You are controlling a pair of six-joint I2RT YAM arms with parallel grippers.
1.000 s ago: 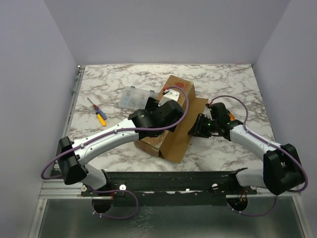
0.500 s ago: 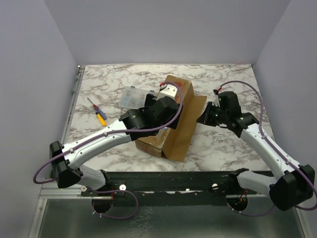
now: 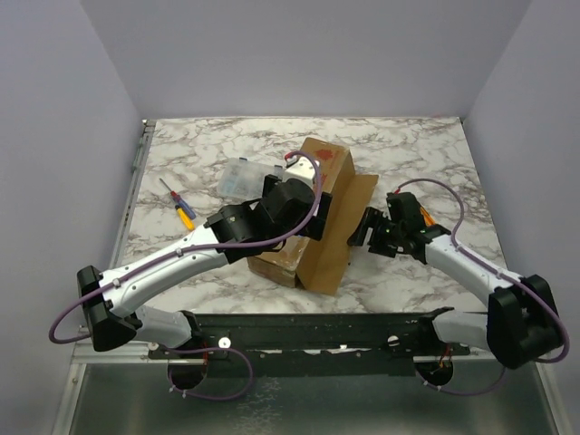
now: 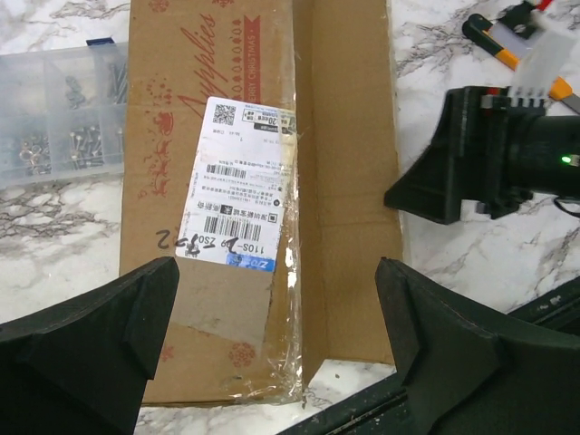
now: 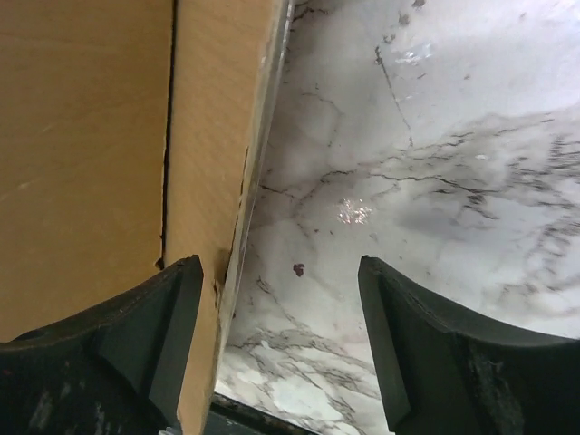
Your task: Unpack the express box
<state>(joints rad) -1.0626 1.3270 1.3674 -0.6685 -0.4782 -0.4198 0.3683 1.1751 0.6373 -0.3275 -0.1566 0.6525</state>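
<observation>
The left fingers hang wide open above the express box, holding nothing, while the right fingers stand apart astride its flap edge.

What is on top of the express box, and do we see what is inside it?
A white shipping label, clear tape and red print are on the express box. One flap lies open beside it. Cardboard hides the contents.

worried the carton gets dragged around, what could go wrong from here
1. The right claw is open over just the edge of the flap; closing may catch only a sliver and slip.
2. The left claw hovers open above the express box without pinning it, so a pull could drag it away from the clear screw case beside it.
</observation>
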